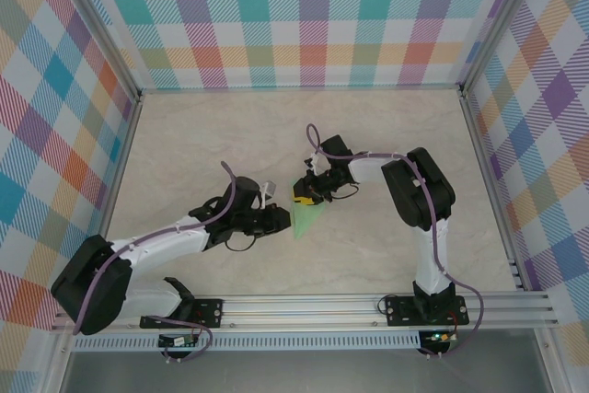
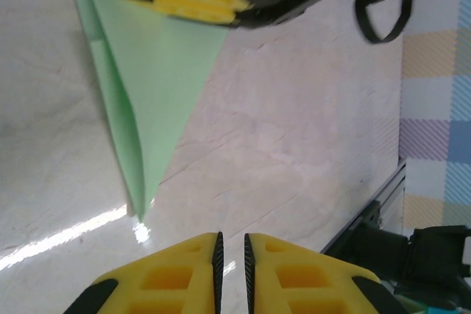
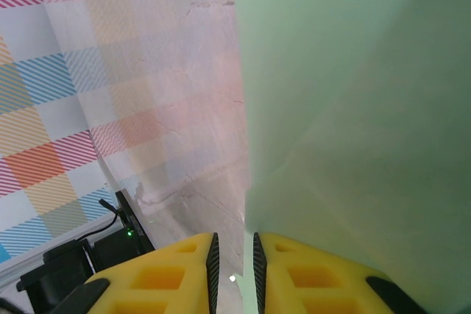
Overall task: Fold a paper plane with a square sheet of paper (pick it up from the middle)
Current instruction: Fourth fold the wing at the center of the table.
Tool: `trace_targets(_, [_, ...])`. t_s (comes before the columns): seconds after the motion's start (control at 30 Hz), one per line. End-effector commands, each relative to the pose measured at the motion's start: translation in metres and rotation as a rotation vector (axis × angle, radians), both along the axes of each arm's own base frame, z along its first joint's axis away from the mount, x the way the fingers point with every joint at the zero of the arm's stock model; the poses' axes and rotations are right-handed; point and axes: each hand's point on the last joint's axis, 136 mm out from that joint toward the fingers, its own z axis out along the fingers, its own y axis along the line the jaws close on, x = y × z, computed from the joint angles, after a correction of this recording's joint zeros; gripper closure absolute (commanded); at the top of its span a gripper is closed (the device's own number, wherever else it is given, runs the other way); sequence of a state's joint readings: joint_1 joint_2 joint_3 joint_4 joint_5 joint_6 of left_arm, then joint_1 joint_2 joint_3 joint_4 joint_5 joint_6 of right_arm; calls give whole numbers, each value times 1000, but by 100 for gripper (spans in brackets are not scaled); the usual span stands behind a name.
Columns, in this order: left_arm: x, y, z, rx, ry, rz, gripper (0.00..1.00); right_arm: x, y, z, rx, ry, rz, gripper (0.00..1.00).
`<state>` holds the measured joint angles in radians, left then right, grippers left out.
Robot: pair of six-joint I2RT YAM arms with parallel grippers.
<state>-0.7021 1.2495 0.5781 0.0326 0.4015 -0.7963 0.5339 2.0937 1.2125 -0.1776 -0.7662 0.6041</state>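
Paper plane [image 1: 305, 218] nose toward near edge, both jaws nearly closed, empty.

Pale marbled tabletop with one folded paper on it
The tabletop [image 1: 386, 135] is cream stone-patterned and glossy; the light green paper plane [image 1: 305, 221] lies near its middle, narrow point toward the near edge

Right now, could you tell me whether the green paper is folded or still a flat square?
Folded. The paper plane tapers to a narrow point with layered creases along its edge, lying on the table.
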Motion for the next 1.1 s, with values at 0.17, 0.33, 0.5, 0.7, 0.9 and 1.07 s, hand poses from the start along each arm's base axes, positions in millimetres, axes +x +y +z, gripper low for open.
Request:
trace_targets(0.17, [33,-30,1,-101,-8,64,88,-39,-38,-72,-259,155,-21,79])
trace_targets(0.33, [43,-45,-20,-82,32,53,90,-40,-38,-73,-261,159,-22,80])
trace_targets(0.5, [47,-47,-35,-56,40,55,90,-40,-38,-72,-261,159,-21,80])
trace_targets(0.7, [43,-49,-51,-37,72,33,90,-40,-38,-73,-263,162,-22,80])
trace_targets(0.9, [31,-36,-79,69,133,15,90,-41,-39,-74,-267,163,-21,80])
trace_targets(1.07, [16,-24,-97,118,180,5,91,-41,-39,-74,-268,165,-21,80])
